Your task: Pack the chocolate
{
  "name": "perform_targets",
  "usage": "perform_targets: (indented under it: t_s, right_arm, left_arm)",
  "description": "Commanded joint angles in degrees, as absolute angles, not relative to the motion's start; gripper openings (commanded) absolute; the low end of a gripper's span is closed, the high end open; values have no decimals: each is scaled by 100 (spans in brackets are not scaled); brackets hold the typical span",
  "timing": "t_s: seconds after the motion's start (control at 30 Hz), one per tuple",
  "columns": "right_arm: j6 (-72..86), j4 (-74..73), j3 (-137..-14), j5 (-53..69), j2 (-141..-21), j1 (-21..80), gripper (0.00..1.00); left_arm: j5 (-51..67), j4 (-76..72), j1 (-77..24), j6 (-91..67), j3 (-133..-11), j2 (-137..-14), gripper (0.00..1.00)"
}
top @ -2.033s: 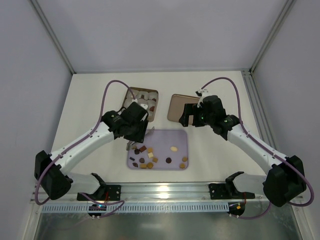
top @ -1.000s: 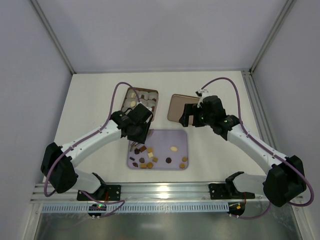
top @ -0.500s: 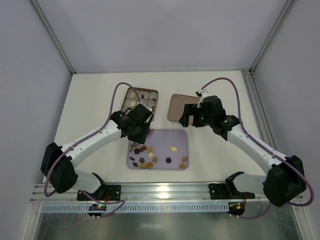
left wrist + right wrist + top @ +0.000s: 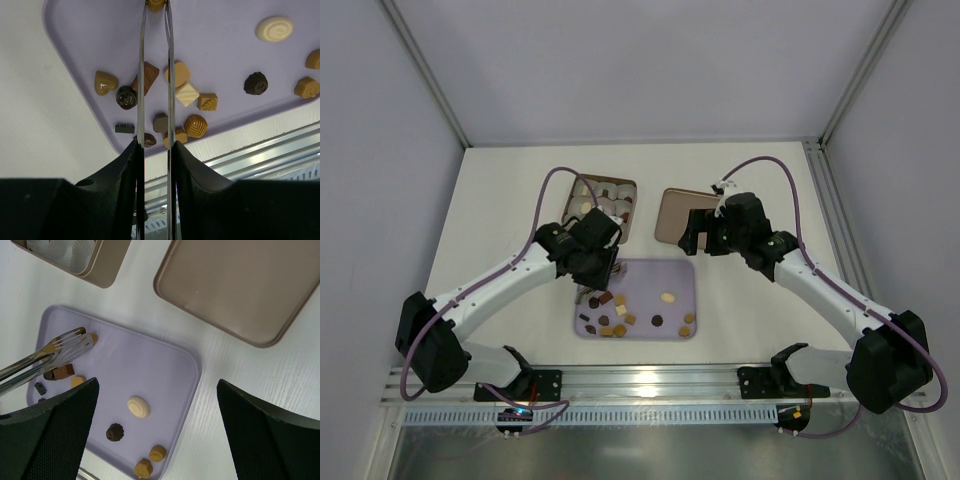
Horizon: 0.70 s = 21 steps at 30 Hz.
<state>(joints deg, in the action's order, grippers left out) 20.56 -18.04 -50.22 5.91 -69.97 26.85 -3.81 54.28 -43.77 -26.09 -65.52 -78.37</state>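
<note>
Several chocolate pieces (image 4: pixel 187 93) in brown, caramel and cream lie on the purple tray (image 4: pixel 672 275), mostly at its near left. My left gripper (image 4: pixel 155 144) is shut on metal tongs (image 4: pixel 141 100) above the tray's left end (image 4: pixel 591 255). One caramel piece (image 4: pixel 155 4) sits between the tong tips (image 4: pixel 75 342); whether it is lifted off the tray I cannot tell. My right gripper (image 4: pixel 157 385) is open and holds nothing, hovering over the tray's far right corner (image 4: pixel 700 232).
A brown tin (image 4: pixel 634 203) with pale paper cups and a few pieces in it stands behind the tray on the left. Its lid (image 4: pixel 240 285) lies upturned to the right, partly under my right arm. The metal rail (image 4: pixel 650 380) runs along the near edge.
The left arm has shifted slightly over the tray's left end with the tongs. The right arm has not moved.
</note>
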Motion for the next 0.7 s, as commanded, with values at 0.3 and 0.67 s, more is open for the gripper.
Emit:
perform_targets:
  t_s: [0.3, 0.67]
  right_arm:
    - [2083, -1608, -5036, 545, -6820, 2698, 100]
    - [2057, -1635, -5063, 536, -6812, 2698, 100]
  left_arm:
    - [-272, 5643, -4386, -2496, -6724, -7427, 33]
    - [-264, 5283, -4386, -2487, -6838, -7778, 38]
